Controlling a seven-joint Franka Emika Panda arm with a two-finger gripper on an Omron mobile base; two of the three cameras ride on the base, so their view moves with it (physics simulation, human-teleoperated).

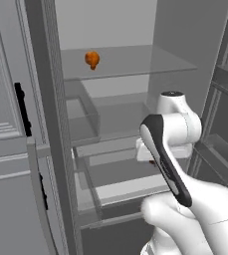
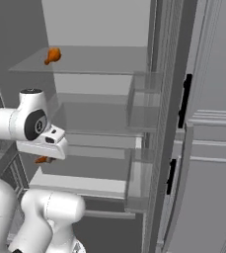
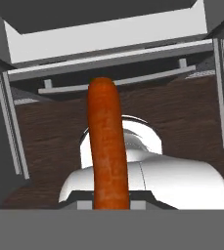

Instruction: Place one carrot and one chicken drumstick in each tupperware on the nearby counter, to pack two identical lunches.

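Hand view: gripper clamps the carrot lengthwise.

White rounded arm, dark joint caps, black inset stripe

An open grey refrigerator stands with its plain pale back wall lit evenly, clear glass shelves stacked one above another inside. Translucent door bins hang along the open grey door. Grey panelled cabinet fronts with short black handles flank the appliance, and a dark brown wooden floor lies beneath.
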